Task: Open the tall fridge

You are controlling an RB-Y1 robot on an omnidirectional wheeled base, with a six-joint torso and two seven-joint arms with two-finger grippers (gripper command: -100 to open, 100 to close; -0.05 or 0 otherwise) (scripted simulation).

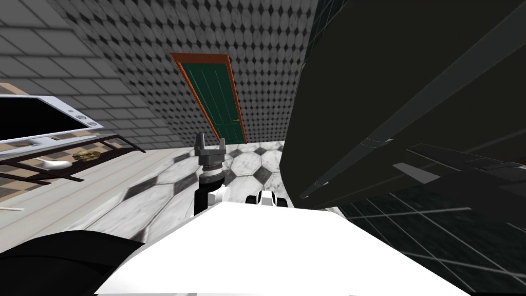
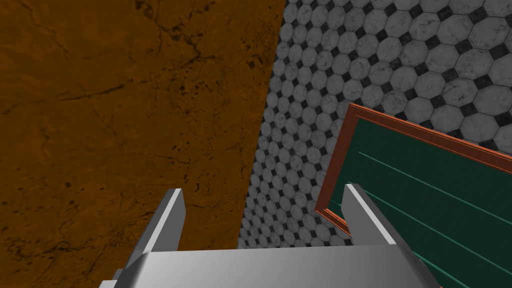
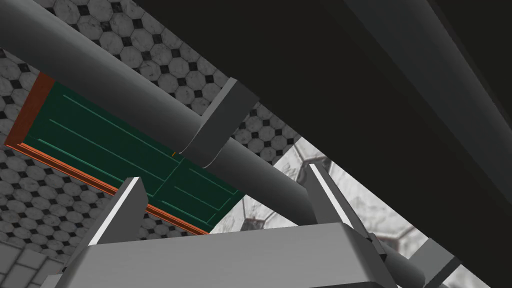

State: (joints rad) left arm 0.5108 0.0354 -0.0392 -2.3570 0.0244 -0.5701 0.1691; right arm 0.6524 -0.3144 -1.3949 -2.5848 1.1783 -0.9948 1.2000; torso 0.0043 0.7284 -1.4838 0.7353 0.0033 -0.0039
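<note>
Beside dark fridge (image 1: 400, 77), right hand (image 3: 223, 174) spread open at grey handle (image 3: 125, 95), left hand (image 2: 262, 190) open

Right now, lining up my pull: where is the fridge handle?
Right wrist view: the grey handle crosses inside the open right pincer, beside the dark fridge.

Tall dark fridge (image 1: 400, 77), seemingly shut

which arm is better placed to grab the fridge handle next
Right: the right tool is open, the fridge handle lined up between its fingers; the left tool points at the green door.
</note>
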